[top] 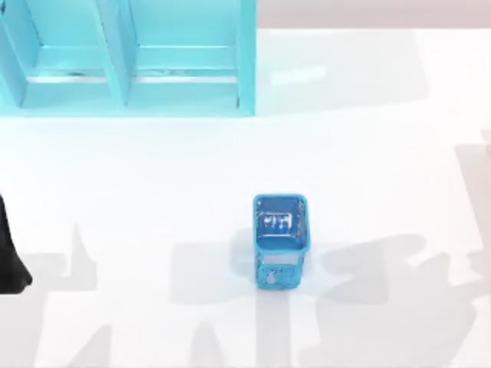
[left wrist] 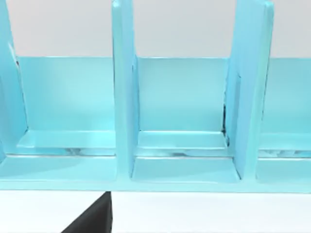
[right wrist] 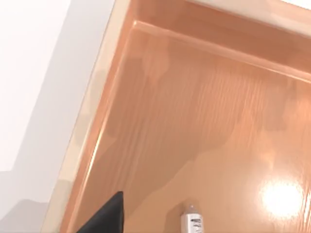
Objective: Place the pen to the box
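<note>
Wooden box (right wrist: 204, 121) holds the pen (right wrist: 193, 222), whose barrel end shows. It looks light, stiff and slick; grip mid-barrel. I cannot tell either end effector's state.

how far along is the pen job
Looks nearly finished: in the right wrist view the pen sits over the wooden box floor, right gripper above it. Whether it is released is unclear. The blue holder stands mid-table. The left arm is parked at the table's left edge.

Bright, even light washes the white tabletop (top: 368, 138), where broad soft grey shadows fall along the near side. A round glare spot shines on the glossy wooden tray (right wrist: 204, 126).
</note>
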`<act>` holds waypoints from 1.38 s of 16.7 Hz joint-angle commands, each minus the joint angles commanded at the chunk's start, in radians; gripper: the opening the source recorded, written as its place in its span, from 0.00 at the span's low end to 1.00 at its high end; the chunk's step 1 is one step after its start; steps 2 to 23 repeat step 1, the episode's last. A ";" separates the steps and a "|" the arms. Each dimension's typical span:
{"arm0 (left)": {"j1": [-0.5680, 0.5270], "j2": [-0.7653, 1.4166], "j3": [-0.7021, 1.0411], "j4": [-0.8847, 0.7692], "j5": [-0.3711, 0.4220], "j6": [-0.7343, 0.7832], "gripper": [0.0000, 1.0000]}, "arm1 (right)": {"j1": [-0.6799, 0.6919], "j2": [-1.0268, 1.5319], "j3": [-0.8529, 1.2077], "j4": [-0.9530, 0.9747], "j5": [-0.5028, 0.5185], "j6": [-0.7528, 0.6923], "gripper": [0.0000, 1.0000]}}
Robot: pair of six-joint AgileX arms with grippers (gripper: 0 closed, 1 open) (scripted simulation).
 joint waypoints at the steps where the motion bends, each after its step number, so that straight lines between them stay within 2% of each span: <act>1: 0.000 0.000 0.000 0.000 0.000 0.000 1.00 | 0.000 0.000 0.000 0.000 0.000 0.000 1.00; 23: 0.000 0.000 0.000 0.000 0.000 0.000 1.00 | 0.000 0.000 0.000 0.000 0.000 0.000 1.00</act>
